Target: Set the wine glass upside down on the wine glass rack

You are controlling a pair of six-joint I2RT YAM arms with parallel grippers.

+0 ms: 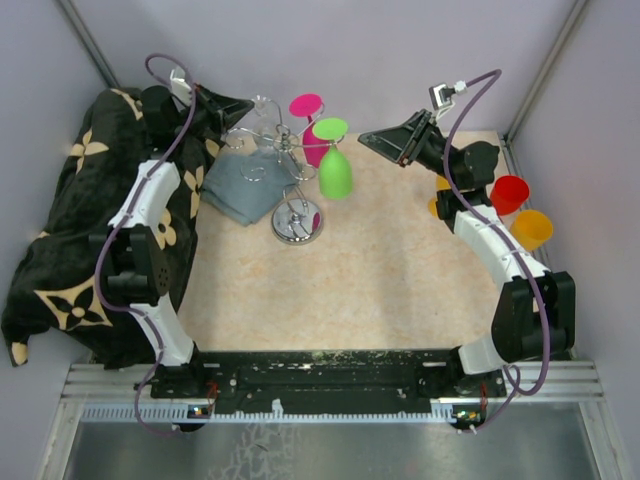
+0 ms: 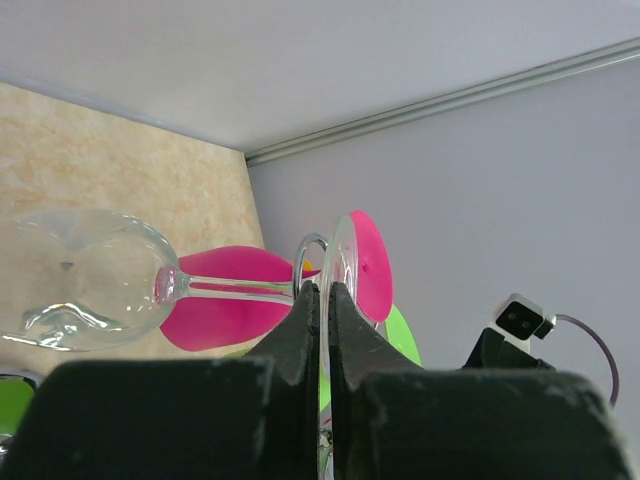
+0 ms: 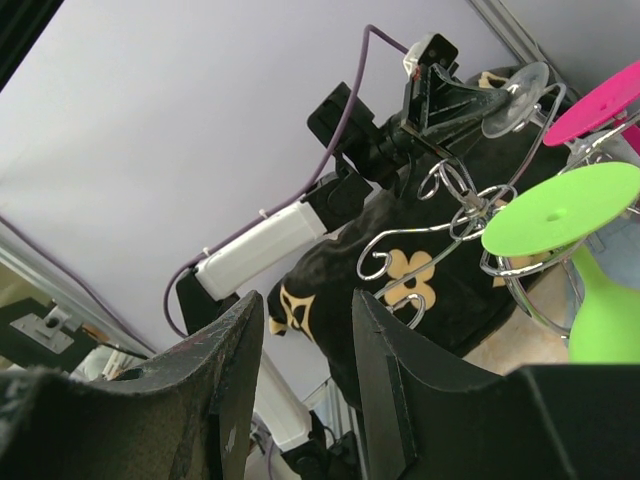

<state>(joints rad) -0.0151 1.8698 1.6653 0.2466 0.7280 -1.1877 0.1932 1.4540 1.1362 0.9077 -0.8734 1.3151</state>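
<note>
The left fingers (image 2: 298, 335) are clamping together on the round foot of the clear, stemmed wine glass (image 2: 85, 280), pinching the thin disc edge-on. This grip is leaving the stem free, so that the stem can slide into a wire loop while the foot is bearing on top of it. The glass is being held in the air with its bowl lowermost, parallel to the pink plastic wine glass (image 2: 215, 300) behind it, at the upper loops of the silver wire wine glass rack with the round shiny base (image 1: 297, 225). One loop is showing just beside the stem under the foot; whether it is carrying the foot cannot be told. The pink glass and a lime-green plastic wine glass (image 1: 335, 170) are hanging bowl-down from neighbouring loops, showing the target pose. The right fingers (image 3: 230, 370) are standing apart, gripping nothing, and are hovering above the sandy surface (image 1: 380, 260) well apart from the rack, leaving the approach unobstructed. Judgement: the hanging step is nearing completion; release is depending on the foot seating on the wire
</note>
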